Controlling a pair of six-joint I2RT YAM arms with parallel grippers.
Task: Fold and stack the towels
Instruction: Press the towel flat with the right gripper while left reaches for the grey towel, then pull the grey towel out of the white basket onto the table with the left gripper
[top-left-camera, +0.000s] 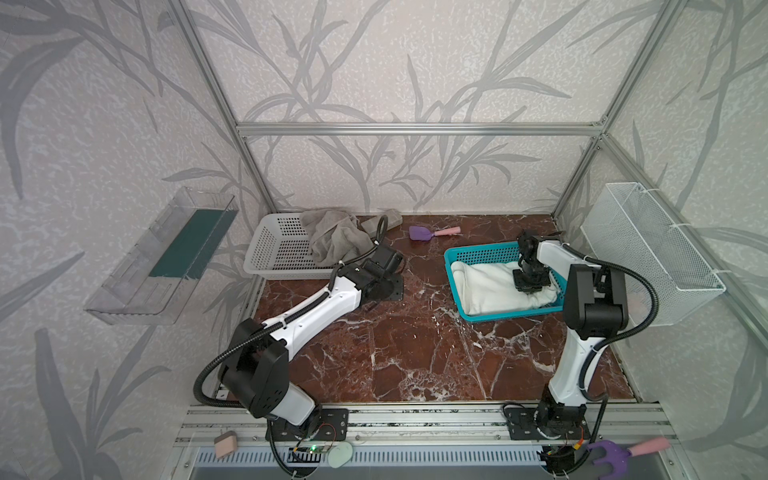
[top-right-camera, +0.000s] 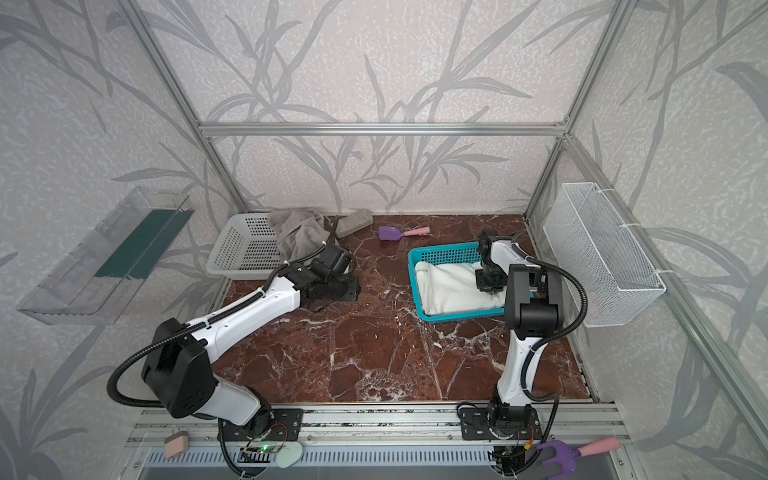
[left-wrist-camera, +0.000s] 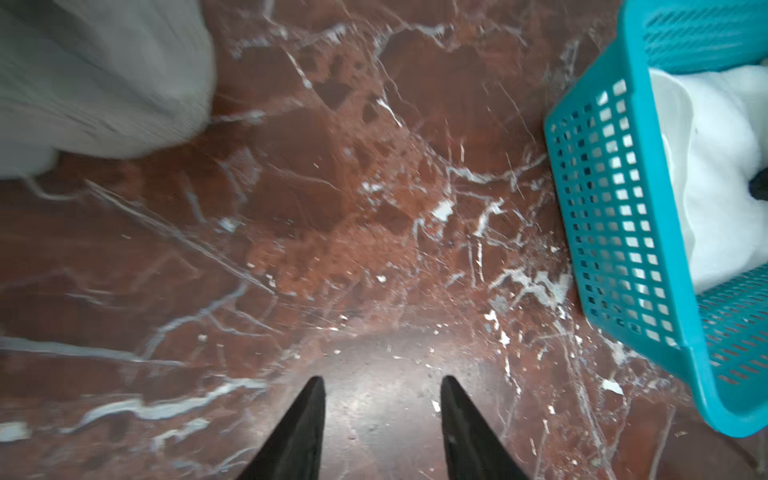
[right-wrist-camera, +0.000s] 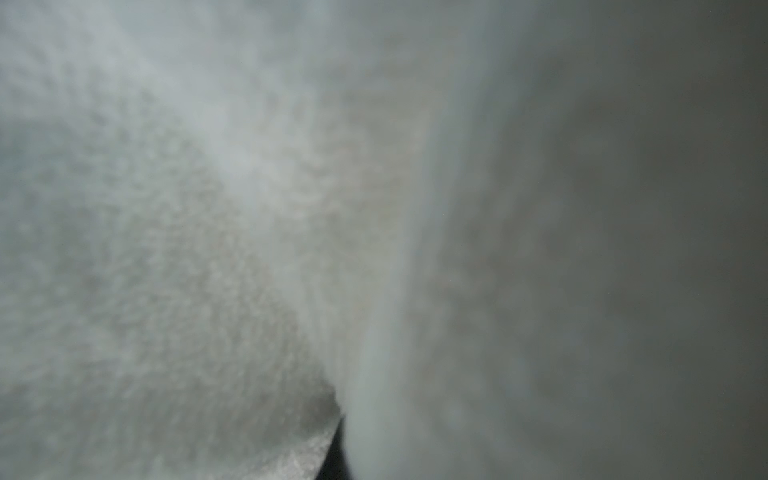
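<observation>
A plain white towel (top-left-camera: 490, 286) (top-right-camera: 449, 286) lies folded in the teal basket (top-left-camera: 457, 253) (top-right-camera: 419, 257) at the right. My right gripper (top-left-camera: 530, 291) (top-right-camera: 490, 291) points straight down into it near its right end. In the right wrist view white terry cloth (right-wrist-camera: 166, 249) fills the picture, a raised fold runs up from the jaws, and one dark finger (right-wrist-camera: 332, 461) shows beside it. A crumpled grey-taupe towel (top-left-camera: 332, 237) (top-right-camera: 297, 232) hangs over the white basket (top-left-camera: 274, 249). My left gripper (top-left-camera: 380, 297) (left-wrist-camera: 382, 386) hovers open over bare marble, holding nothing.
A small grey block (top-left-camera: 386, 220) and a purple scoop with a pink handle (top-left-camera: 419, 232) lie near the back wall. A white wire basket (top-left-camera: 648, 253) hangs on the right wall and a clear tray (top-left-camera: 166, 257) on the left. Brown marble tabletop (top-left-camera: 415, 353) spans the middle.
</observation>
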